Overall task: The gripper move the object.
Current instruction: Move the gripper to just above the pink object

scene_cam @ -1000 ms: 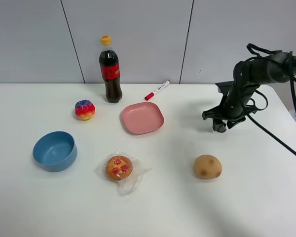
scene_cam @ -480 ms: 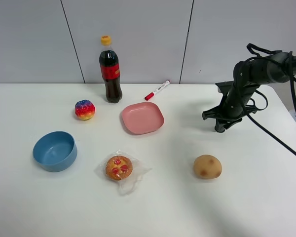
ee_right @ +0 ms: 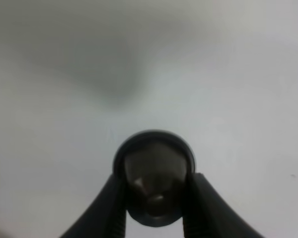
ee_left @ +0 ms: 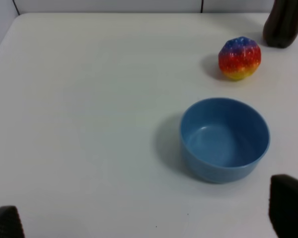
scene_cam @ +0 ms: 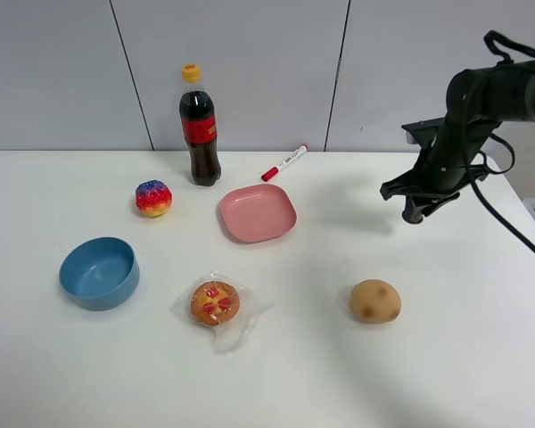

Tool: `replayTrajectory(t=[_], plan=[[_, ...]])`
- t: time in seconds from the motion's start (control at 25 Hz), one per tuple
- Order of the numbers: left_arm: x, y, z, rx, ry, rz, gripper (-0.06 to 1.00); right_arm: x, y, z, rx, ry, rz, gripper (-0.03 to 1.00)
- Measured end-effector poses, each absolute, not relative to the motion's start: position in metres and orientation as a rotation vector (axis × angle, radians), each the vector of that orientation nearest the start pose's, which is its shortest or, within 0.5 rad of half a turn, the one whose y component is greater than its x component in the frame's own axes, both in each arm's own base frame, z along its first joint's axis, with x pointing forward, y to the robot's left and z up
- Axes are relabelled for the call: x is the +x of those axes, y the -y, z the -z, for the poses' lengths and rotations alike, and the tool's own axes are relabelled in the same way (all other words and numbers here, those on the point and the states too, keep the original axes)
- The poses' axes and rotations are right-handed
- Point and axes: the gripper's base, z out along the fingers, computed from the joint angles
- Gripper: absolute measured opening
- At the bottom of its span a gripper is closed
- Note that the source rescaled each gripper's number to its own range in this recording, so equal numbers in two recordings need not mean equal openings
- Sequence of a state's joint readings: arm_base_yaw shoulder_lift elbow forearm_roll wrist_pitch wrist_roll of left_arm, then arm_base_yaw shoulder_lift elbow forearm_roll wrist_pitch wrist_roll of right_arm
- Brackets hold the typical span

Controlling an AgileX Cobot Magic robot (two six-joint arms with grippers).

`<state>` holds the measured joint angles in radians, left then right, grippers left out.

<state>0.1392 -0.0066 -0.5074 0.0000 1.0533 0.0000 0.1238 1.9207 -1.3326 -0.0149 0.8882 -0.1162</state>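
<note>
In the right wrist view my right gripper point(ee_right: 155, 201) is shut on the small dark grey-brown dome-shaped object point(ee_right: 154, 174), held between both fingers above the white table. In the exterior high view the right gripper point(scene_cam: 414, 210) hangs off the table at the back right, right of the pink plate; the object itself is too small to make out there. My left gripper shows only as two dark fingertips point(ee_left: 288, 210) set wide apart at the edges of the left wrist view, open and empty, near the blue bowl point(ee_left: 223, 139).
On the white table point(scene_cam: 339, 374): a cola bottle point(scene_cam: 199, 129), a red marker point(scene_cam: 284, 162), a rainbow ball point(scene_cam: 153, 198), a pink plate point(scene_cam: 258, 213), a blue bowl point(scene_cam: 99, 272), a wrapped pastry point(scene_cam: 217, 303) and a tan bread-like lump point(scene_cam: 375, 300).
My right gripper has risen from the table and moved slightly right and back, with the small object held in it. Nothing else has moved.
</note>
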Motion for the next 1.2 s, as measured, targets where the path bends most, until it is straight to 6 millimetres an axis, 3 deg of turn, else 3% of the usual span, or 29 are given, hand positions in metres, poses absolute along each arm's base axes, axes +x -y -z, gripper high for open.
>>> replayTrajectory(t=[0.12,0.24,0.56,0.8,1.0,1.2], plan=[[-0.006,0.001,-0.28,-0.141,-2.019,-0.088,1.0,0.368,-0.048,-0.207,-0.486,-2.906,0.029,0.0],[-0.006,0.001,-0.28,-0.141,-2.019,-0.088,1.0,0.36,-0.064,-0.223,-0.671,-2.842,0.038,0.0],[-0.006,0.001,-0.28,-0.141,-2.019,-0.088,1.0,0.336,-0.159,-0.238,-1.066,-2.562,-0.011,0.0],[-0.006,0.001,-0.28,-0.141,-2.019,-0.088,1.0,0.322,-0.216,-0.243,-1.091,-2.356,-0.105,0.0],[-0.006,0.001,-0.28,-0.141,-2.019,-0.088,1.0,0.33,-0.238,-0.234,-1.024,-2.24,-0.165,0.0],[-0.006,0.001,-0.28,-0.141,-2.019,-0.088,1.0,0.345,-0.249,-0.202,-1.006,-2.206,-0.176,0.0]])
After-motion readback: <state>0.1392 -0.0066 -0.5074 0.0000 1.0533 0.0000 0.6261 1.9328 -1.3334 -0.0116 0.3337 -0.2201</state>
